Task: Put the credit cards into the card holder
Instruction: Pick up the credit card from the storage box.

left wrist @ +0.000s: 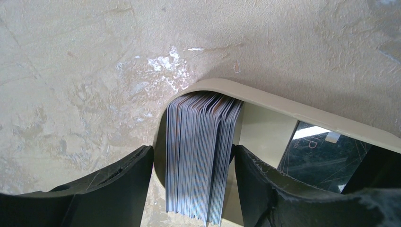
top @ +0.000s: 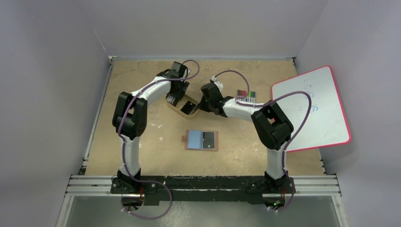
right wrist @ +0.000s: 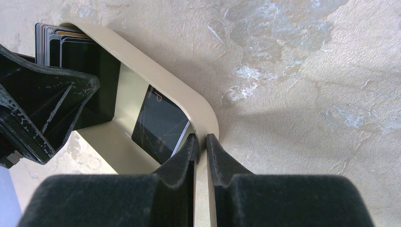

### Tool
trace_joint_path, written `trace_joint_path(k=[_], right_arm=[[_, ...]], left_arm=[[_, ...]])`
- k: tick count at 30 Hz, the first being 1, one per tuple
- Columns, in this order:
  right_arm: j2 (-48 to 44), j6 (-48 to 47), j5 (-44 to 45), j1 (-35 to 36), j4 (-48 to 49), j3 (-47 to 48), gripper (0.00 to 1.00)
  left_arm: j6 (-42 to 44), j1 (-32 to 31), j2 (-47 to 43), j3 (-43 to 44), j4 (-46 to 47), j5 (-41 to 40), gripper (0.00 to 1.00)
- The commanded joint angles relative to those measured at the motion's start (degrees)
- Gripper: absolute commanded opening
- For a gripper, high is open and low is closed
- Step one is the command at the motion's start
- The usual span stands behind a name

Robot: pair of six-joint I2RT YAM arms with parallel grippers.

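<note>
A tan, scuffed table [top: 236, 161] carries everything. A white board with a pink-red border [top: 312, 111] lies tilted over its right edge. Both arms reach to the far middle of the table, where they meet at a tan oval tray [left wrist: 283, 106].

The card holder [top: 202, 140] lies well apart from the tray, nearer the arm bases and between them. It is spread open and flat, with a brown leather edge and a small tab at its left side. Its left half is blue-grey inside, and its right half is covered by a dark card.

A thick stack of credit cards [left wrist: 198, 156] stands on edge in the rounded end of the tray. The card edges are grey-white, some with an orange tint, and they fan slightly at the top. One dark card [right wrist: 158, 123] with thin pale lines and lettering lies loose in the other end of the tray.

The left gripper [left wrist: 194, 151] is spread wide around the stack. One finger is outside the tray's end wall and the other is inside, by the stack's far face. It is not squeezing.

The right gripper [right wrist: 202, 139] is almost closed, its fingers pinching the tray's rim.

A pack of coloured markers [top: 247, 95] lies just beyond the right arm.
</note>
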Motion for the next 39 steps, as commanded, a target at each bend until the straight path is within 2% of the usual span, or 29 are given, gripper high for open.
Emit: trace_joint_path(k=[1, 11, 17, 19, 21, 23, 32, 36, 39], right_arm=[[-1.1, -2.2, 1.8, -0.9, -5.0, -1.3, 0.11], [-0.7, -2.5, 1.0, -0.9, -4.9, -1.3, 0.11], [-0.4, -2.7, 0.9, -0.9, -4.9, -1.1, 0.12], [-0.4, -2.7, 0.8, -1.0, -4.8, -1.2, 0.12], [-0.3, -2.8, 0.7, -1.0, -4.8, -1.2, 0.12], [-0.2, -2.8, 0.7, -1.0, -4.8, -1.3, 0.12], [-0.2, -3.0, 0.5, -1.0, -4.7, -1.0, 0.12], [-0.2, -3.1, 0.5, -1.0, -4.7, -1.0, 0.12], [-0.4, -3.2, 0.7, -1.0, -4.7, -0.9, 0.12]], left_arm=[[0.6, 1.7, -3.0, 2.1, 2.5, -8.3, 0.62], [0.9, 1.5, -4.3, 2.1, 1.5, -10.6, 0.62], [1.0, 1.1, -5.5, 1.8, 1.8, -9.0, 0.58], [1.2, 0.7, -6.1, 1.3, 2.5, -8.6, 0.6], [1.1, 0.6, -6.5, 1.3, 2.4, -8.0, 0.68], [0.9, 0.6, -6.8, 1.7, 2.0, -7.7, 0.68], [1.5, 0.6, -5.1, 1.5, 0.5, -6.5, 0.52], [1.0, 0.5, -5.0, 1.2, 0.0, -4.4, 0.51], [0.7, 0.5, -5.7, 0.7, 0.2, -4.0, 0.42]])
